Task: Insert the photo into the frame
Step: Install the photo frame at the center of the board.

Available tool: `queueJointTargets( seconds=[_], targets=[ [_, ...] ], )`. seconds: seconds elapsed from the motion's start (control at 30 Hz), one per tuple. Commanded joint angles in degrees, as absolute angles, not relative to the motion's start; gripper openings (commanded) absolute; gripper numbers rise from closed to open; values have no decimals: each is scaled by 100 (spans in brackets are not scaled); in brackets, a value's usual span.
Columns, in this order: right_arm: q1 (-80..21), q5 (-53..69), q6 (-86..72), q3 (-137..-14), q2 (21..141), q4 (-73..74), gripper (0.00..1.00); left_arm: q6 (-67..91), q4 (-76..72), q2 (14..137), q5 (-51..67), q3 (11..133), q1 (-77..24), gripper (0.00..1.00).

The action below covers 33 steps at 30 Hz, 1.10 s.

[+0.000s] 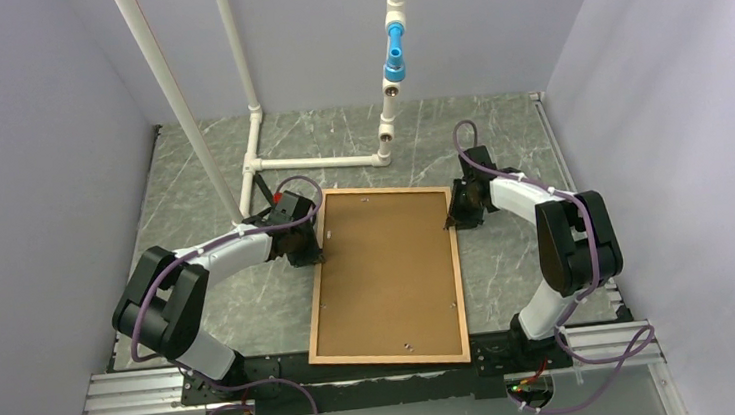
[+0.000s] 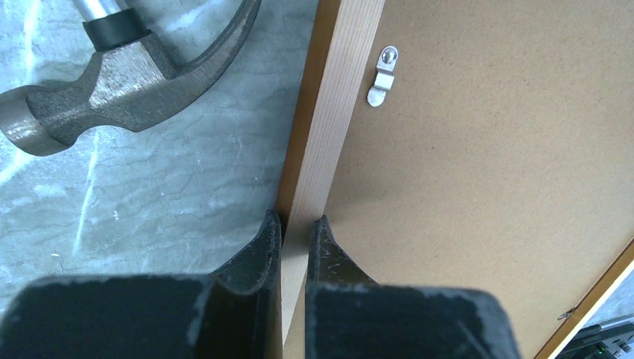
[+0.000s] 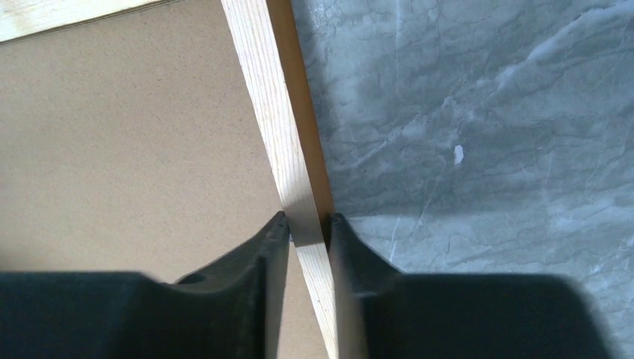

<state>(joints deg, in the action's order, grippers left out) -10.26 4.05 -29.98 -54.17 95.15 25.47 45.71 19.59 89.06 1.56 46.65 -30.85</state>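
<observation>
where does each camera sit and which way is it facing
top external: above and behind the bases, looking down on the table; left arm and right arm flank the frame.
left wrist: on that arm, looking down past the left gripper pinching the frame's left rail; hammer beside it.
right wrist: likewise, right gripper pinching the right rail.
shared: both wrist views show the backing board.

You've got bare tabletop [image 1: 499, 266] right of the frame [image 1: 315, 302], but a hammer [image 2: 127, 82] lies just off its left rail by your left gripper [image 2: 297, 221], and the white pipe stand [image 1: 314, 161] crowds the far-left corner.
</observation>
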Motion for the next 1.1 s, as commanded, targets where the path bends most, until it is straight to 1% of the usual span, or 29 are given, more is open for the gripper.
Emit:
queueJointTargets(
  seconds=[0.0, 0.07, 0.17, 0.27, 0.33, 0.37, 0.4, 0.5, 0.6, 0.63, 0.7, 0.73, 0.83, 1.07],
  targets=[
    [-993, -90, -2969, -5633, 9468, 2979, 44, 4897, 2325, 9230, 18, 4525, -3170, 0],
    [-993, -43, -2974, -5672, 9234, 2994, 62, 4889, 2322, 9243, 18, 4533, -3173, 0],
    [-998, -28, -2943, -5675, 8858, 2998, 79, 4878, 2312, 9242, 17, 4543, -3181, 0],
    [-993, 257, -2906, -5529, 8517, 2952, 94, 4878, 2284, 9262, 18, 4576, -3219, 0],
    [-991, 435, -2881, -5385, 8395, 2892, 99, 4882, 2245, 9272, 18, 4612, -3245, 0],
    [-992, 547, -2870, -5302, 8352, 2861, 100, 4867, 2189, 9266, 55, 4638, -3259, 0],
    [-986, 657, -2858, -5221, 8319, 2819, 100, 4857, 2141, 9258, 87, 4664, -3273, 2],
    [-981, 919, -2858, -4924, 8248, 2681, 100, 4818, 2057, 9192, 170, 4764, -3278, 23],
    [-990, 1023, -2852, -4663, 8209, 2563, 100, 4698, 2104, 9143, 174, 5023, -3275, 57],
    [-984, 1076, -2843, -4587, 8196, 2524, 100, 4652, 2143, 9129, 161, 5126, -3278, 65],
    [-981, 1126, -2858, -4432, 8169, 2419, 100, 4565, 2230, 9123, 123, 5307, -3274, 74],
    [-983, 1155, -2872, -4353, 8151, 2369, 100, 4531, 2255, 9138, 93, 5390, -3270, 76],
    [-985, 1186, -2853, -4211, 8140, 2304, 100, 4471, 2316, 9279, 24, 5654, -3240, 77],
    [-993, 1001, -2777, -4095, 8025, 2331, 100, 4297, 3025, 10028, -586, 6636, -3235, 67]
  ],
)
